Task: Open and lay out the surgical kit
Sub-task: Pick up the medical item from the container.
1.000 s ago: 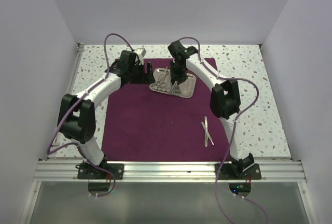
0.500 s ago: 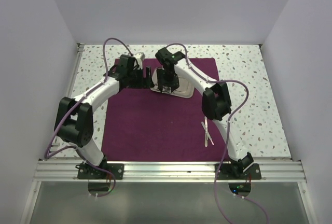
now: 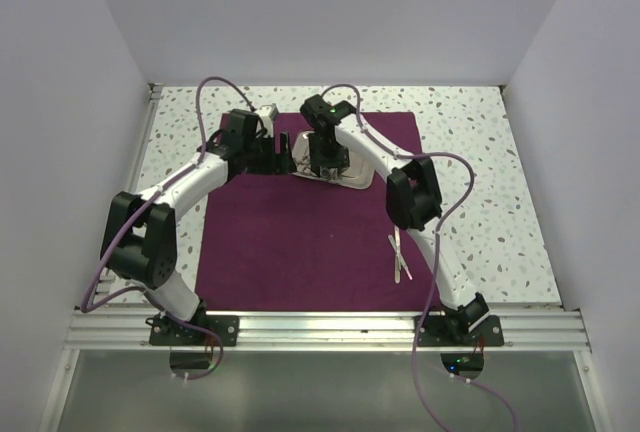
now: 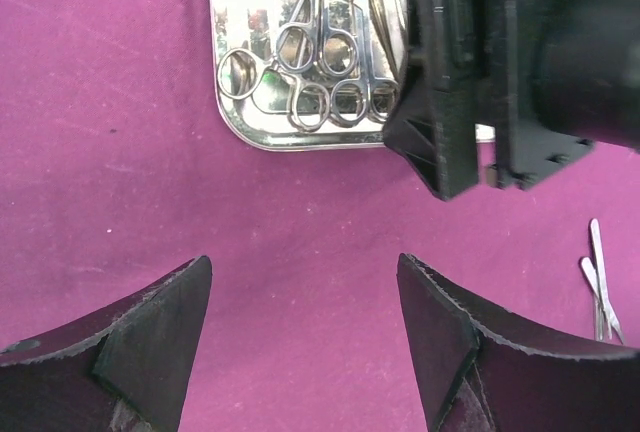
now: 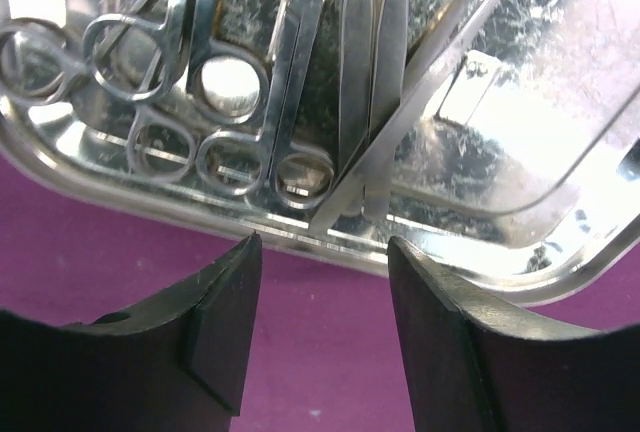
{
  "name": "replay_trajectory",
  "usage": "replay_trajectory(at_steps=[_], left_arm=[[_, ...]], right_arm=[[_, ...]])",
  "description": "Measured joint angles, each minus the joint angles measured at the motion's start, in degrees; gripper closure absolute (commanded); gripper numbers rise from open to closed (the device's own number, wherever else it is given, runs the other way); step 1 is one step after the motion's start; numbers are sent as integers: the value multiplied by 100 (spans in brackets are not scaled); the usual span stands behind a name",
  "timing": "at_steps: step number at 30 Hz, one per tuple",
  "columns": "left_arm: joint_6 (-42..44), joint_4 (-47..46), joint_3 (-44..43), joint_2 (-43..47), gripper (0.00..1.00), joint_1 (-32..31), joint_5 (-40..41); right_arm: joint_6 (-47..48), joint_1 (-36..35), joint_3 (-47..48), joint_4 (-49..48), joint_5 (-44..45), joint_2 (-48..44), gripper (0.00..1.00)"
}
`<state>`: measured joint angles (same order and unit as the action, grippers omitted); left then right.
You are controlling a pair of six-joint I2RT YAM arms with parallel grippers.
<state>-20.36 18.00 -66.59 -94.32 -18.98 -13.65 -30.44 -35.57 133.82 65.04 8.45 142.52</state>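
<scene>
The purple cloth [image 3: 290, 242] lies spread flat on the speckled counter [image 3: 490, 152], with 1 steel tray [image 4: 240, 127] at its far end. In the tray, 6 finger rings [image 5: 232, 87] show beside some straight tools. 2 thin instruments [image 3: 400, 257] lie crossed on the cloth. The left pincer [image 4: 303, 277] is apart over bare cloth. The right pincer [image 5: 322, 252] is apart at the tray's rim, gripping nothing.

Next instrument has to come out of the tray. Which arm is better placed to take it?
Right. The right gripper is open at the tray's near rim, with the tweezers' ends lined up between its fingers. The left gripper, also open, sits over bare cloth, short of the tray.
</scene>
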Motion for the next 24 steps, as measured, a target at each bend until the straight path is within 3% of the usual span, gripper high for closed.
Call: replay_trajectory(at_steps=[6,13,17,20,22,24], left_arm=[[0,-59,138,94,22,13,-66],[0,-98,278,125,22,26,-96],[0,-125,286,125,22,50,-111],[0,-133,286,125,22,98,-116],[0,-160,286,125,22,125,-118],[0,-181,286,125,22,144,-116]], right_arm=[[-85,0,157,-11,133,295,51],[-116,0,348,33,328,415,72],[-116,0,385,55,413,437,75],[-103,0,382,72,442,442,84],[-79,0,348,94,479,442,100],[-92,0,254,92,551,378,100]])
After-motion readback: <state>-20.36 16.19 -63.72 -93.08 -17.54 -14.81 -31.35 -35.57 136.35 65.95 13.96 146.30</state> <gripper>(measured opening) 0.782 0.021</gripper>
